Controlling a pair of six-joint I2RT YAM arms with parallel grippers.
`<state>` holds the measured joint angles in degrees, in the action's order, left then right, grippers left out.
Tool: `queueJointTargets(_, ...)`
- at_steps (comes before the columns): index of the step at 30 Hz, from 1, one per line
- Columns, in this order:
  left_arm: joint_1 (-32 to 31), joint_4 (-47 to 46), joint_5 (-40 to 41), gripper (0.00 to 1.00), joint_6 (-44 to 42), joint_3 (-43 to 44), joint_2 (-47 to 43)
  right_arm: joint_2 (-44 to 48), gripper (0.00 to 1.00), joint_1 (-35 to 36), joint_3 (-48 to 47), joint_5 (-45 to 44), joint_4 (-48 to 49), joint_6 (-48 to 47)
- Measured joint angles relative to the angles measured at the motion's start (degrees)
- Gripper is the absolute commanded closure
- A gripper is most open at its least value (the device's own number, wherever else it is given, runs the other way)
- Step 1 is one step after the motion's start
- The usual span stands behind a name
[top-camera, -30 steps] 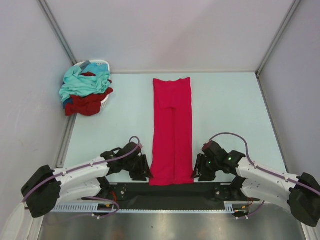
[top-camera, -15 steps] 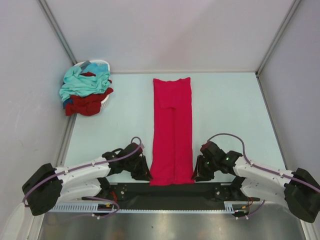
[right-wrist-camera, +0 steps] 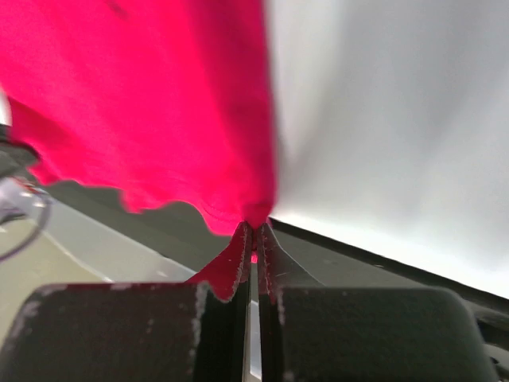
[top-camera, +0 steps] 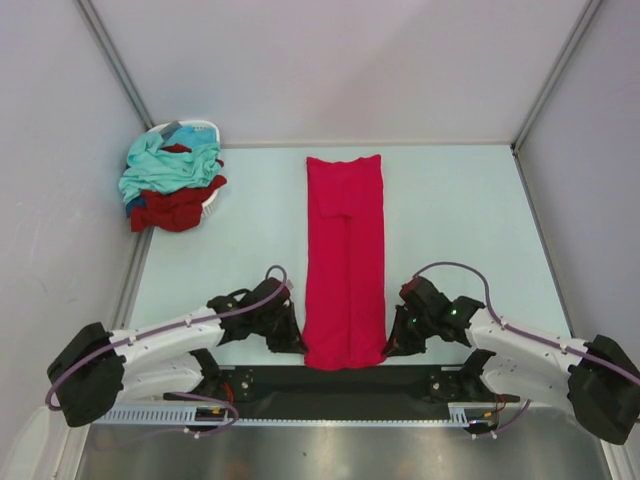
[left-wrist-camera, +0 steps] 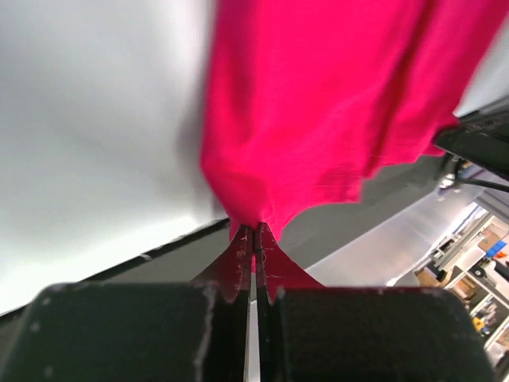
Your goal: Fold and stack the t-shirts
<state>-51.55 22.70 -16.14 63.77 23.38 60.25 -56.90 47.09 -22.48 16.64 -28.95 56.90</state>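
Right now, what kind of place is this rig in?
Likely a lab test cell, not a home: plain white panel walls on metal framing box in the table, and the left wrist view shows cluttered workshop shelving beyond it.

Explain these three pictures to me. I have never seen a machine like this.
Two robot arms sit at the near edge of a table. The wide picture looks down from above. The other two come from a camera on each wrist. A pink t-shirt, folded into a long strip, lies flat in the middle. The left tool and right tool are each shut on a near corner of it. At the far left, a heap of other t-shirts spills over a white basket.
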Motion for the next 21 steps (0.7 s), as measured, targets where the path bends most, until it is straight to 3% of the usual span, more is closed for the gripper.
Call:
queueJointTargets(9, 7.39, 2.12, 1.53, 1.0, -7.3, 11.28, 3.76, -2.73, 1.0, -12.37, -10.99, 1.86, -0.79, -6.97)
queueJointTargets(21, 19.12, -1.18, 4.46, 1.0, -20.9, 32.06, 22.91, -26.16, 1.0, -24.98, -29.31, 4.52, 5.77, -18.21)
